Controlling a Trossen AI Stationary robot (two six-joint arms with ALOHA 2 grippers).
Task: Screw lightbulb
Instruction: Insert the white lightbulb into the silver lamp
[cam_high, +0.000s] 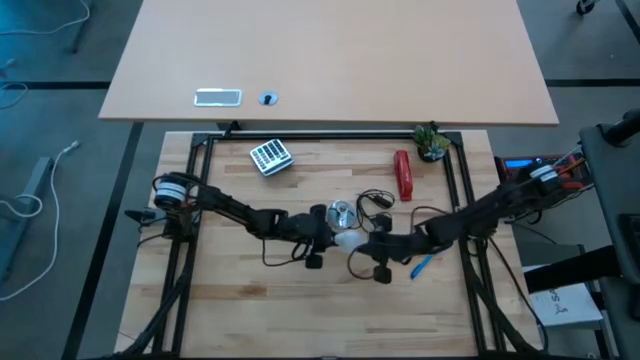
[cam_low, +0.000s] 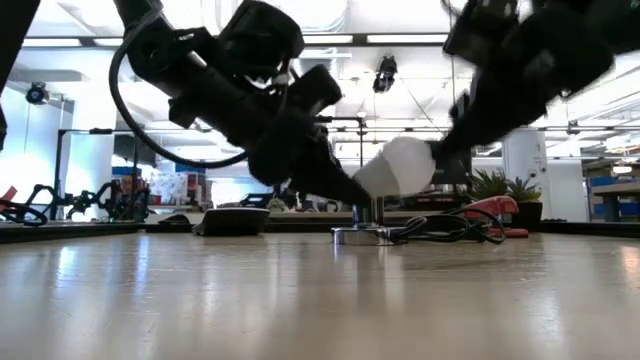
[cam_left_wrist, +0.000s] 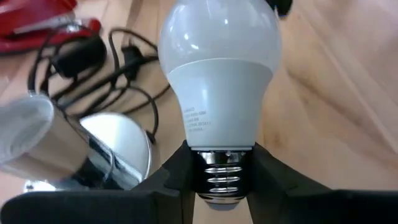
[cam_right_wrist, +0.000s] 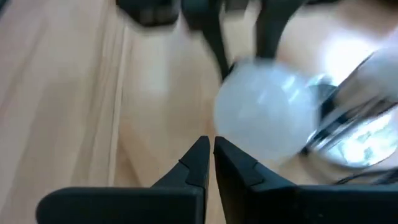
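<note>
The lightbulb (cam_left_wrist: 217, 74) has a whitish frosted globe and a silver screw end; it also shows in the high view (cam_high: 347, 240) and the low view (cam_low: 398, 166). My left gripper (cam_left_wrist: 221, 154) is shut on it, just near of the round shiny silver socket (cam_high: 341, 213) with its black cord (cam_high: 376, 204). The socket stands on the table by its flat base (cam_low: 362, 235). My right gripper (cam_right_wrist: 209, 143) is shut and empty, its fingertips right at the globe's far side from the left gripper. My left gripper pinches the bulb's silver screw end (cam_left_wrist: 222, 180) between its two fingers (cam_left_wrist: 177, 165). The fingers come slanting down from the table's left, along the bulb's axis. The bulb is lifted clear of the table, its globe pointing toward the table's right. Whether my right gripper's fingertips touch the globe (cam_right_wrist: 264, 118), I cannot tell.
A red stapler (cam_high: 404, 175) lies behind the socket to the right, a small potted plant (cam_high: 431, 142) at the far right corner, a grey keypad device (cam_high: 270, 157) at the far left, a blue pen (cam_high: 421, 266) near my right arm.
</note>
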